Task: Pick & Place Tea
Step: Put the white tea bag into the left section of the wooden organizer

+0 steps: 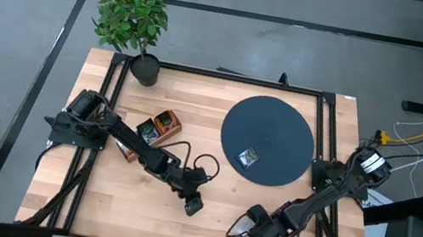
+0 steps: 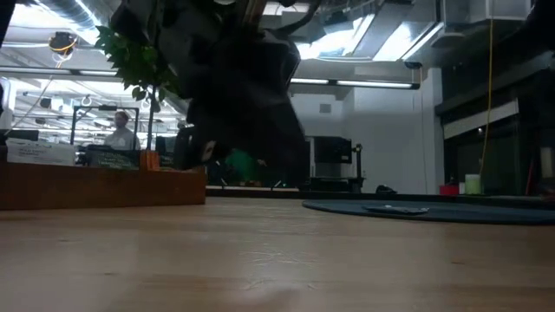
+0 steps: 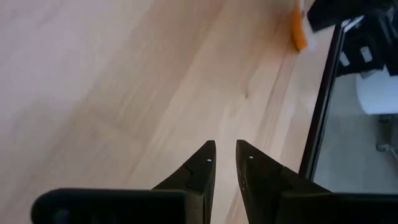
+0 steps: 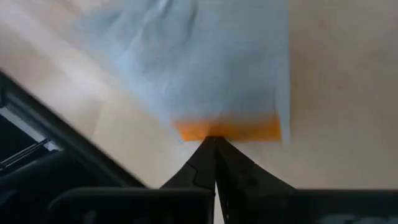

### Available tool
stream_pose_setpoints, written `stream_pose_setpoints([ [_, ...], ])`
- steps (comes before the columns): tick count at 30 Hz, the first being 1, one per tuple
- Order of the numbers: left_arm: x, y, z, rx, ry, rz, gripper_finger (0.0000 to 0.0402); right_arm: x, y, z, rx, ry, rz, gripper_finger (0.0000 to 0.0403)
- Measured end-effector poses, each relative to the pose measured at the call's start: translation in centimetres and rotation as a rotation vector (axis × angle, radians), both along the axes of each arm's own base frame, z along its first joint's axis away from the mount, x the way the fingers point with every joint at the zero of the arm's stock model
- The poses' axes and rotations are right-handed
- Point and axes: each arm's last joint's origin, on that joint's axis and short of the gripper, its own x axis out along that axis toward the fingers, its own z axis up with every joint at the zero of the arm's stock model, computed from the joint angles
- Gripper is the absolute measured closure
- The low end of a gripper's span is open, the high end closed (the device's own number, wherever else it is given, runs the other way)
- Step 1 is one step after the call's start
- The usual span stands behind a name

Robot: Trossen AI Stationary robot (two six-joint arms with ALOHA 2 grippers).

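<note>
My right gripper (image 1: 245,233) is near the table's front edge, shut on a white tea sachet with an orange band (image 4: 205,68). My left gripper (image 1: 193,207) hovers just to its left over bare wood. Its fingers (image 3: 225,150) stand a narrow gap apart and are empty. One dark sachet (image 1: 249,157) lies flat on the large dark round disc (image 1: 268,128). The brown wooden box (image 1: 154,130) at mid-left holds more sachets. The held sachet's orange band also shows in the left wrist view (image 3: 299,28). My right gripper pinches the sachet at the middle of its orange-banded edge (image 4: 227,131) between its two fingertips. The rest of the sachet spreads away beyond the fingers, over the wood. Whether it is clear of the table, I cannot tell.
A potted plant (image 1: 134,15) stands at the table's far left corner. A black frame (image 1: 326,129) runs round the tabletop. In the low view, the disc (image 2: 451,211) lies to the right and the box (image 2: 95,186) to the left. A person (image 2: 120,130) shows in the room behind.
</note>
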Motion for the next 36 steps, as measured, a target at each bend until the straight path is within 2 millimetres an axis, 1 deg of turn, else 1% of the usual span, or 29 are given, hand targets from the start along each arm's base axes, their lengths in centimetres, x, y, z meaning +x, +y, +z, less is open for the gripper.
stream_pose_setpoints([
  [5,-0.3,-0.3,-0.1,-0.020,0.027,-0.033,0.0343,1.1,-0.8,-0.6,-0.033,-0.020,0.009,0.0394],
  [9,-0.5,-0.6,-0.2,-0.025,0.043,-0.053,0.0343,2.5,-2.5,-0.6,-0.098,-0.074,0.016,0.0394],
  [14,-0.6,-0.6,-0.3,0.005,0.052,-0.046,0.0343,4.2,-4.9,-0.6,-0.151,-0.111,0.066,0.0394],
  [19,-0.1,0.7,-0.3,0.049,0.031,0.014,0.0343,5.2,-6.6,-0.7,-0.180,-0.127,0.079,0.0394],
  [23,0.5,2.1,-0.2,0.028,0.012,0.040,0.0341,5.5,-7.2,-0.7,-0.191,-0.136,0.083,0.0394],
  [26,1.4,2.8,0.3,0.021,-0.071,0.048,0.0326,5.6,-7.3,-0.7,-0.195,-0.138,0.080,0.0394],
  [29,2.3,3.4,0.6,-0.009,-0.159,0.070,0.0301,5.6,-7.3,-0.7,-0.196,-0.139,0.082,0.0394],
  [32,2.6,3.8,-0.3,-0.057,-0.135,0.059,0.0272,5.6,-7.3,-0.7,-0.196,-0.140,0.082,0.0394],
  [36,2.9,3.8,-2.3,-0.082,-0.085,0.056,0.0242,5.6,-7.3,-0.7,-0.201,-0.145,0.079,0.0394],
])
